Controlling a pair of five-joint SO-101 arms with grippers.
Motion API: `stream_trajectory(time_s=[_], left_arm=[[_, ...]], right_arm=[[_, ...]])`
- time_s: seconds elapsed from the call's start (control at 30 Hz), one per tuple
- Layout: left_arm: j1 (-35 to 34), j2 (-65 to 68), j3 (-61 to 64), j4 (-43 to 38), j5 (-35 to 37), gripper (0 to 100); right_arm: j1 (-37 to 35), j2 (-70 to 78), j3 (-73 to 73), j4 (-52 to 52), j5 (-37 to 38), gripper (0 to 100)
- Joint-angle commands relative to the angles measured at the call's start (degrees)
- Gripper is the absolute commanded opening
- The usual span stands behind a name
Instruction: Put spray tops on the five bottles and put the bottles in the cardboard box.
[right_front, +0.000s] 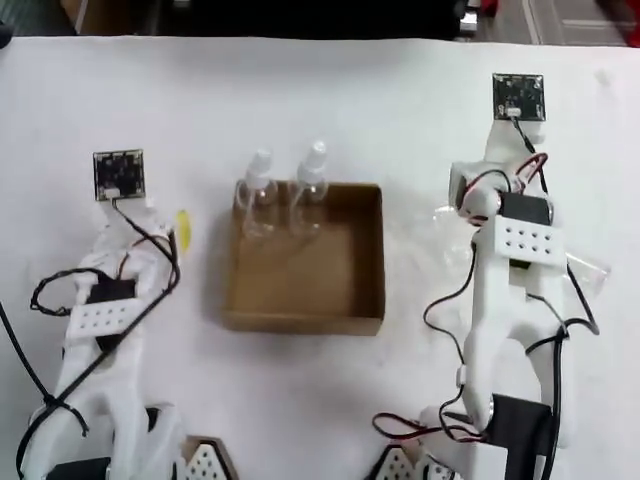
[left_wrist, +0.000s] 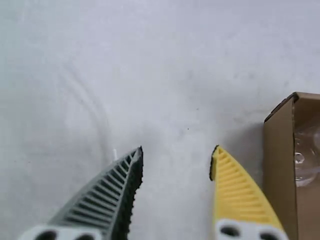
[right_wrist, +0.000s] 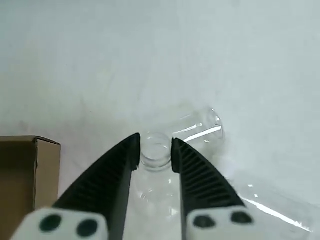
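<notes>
Right wrist view: the right fingers (right_wrist: 132, 152) pinch the neck of an uncapped bottle (right_wrist: 156, 150), right of the cardboard box (right_front: 300, 322). The left fingers (left_wrist: 131, 172) gape wide, empty, over the tabletop (left_wrist: 150, 75) left of it.

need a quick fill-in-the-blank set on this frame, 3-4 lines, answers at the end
1. The cardboard box holds ___ spray-topped bottles.
2. The left gripper is ___, over bare table beside the box.
3. The right gripper is shut on a clear bottle at its ___.
4. That bottle has ___ spray top.

Missing words: two; open; neck; no
</notes>
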Motion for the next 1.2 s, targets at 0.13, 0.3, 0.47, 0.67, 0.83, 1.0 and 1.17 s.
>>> stream_trajectory(time_s=[0.13, 0.3, 0.47, 0.67, 0.83, 1.0, 1.17], left_arm=[[-0.7, -0.4, -3.1, -0.6, -0.7, 21], [-0.7, -0.4, -3.1, -0.6, -0.7, 21], [-0.7, -0.4, -3.1, -0.6, -0.7, 21], [-0.7, -0.4, -3.1, -0.6, -0.7, 21], [-0.7, -0.4, -3.1, -0.6, -0.7, 21], [-0.7, -0.4, -3.1, -0.6, -0.7, 21], [-0.7, -0.4, -3.1, -0.6, -0.7, 21]], right_arm=[[3.3, -1.7, 2.3, 0.0, 1.2, 1.7], [5.8, -5.5, 5.6, 0.1, 1.3, 1.7], [6.1, -12.5, 11.0, 0.1, 1.3, 1.7], [5.7, -19.6, 17.5, 0.1, 1.4, 1.7], [5.7, -20.6, 18.6, 0.2, 1.4, 1.7], [5.6, -21.1, 18.6, 0.2, 1.4, 1.7], [3.0, -24.7, 13.7, 4.1, 0.9, 1.7]])
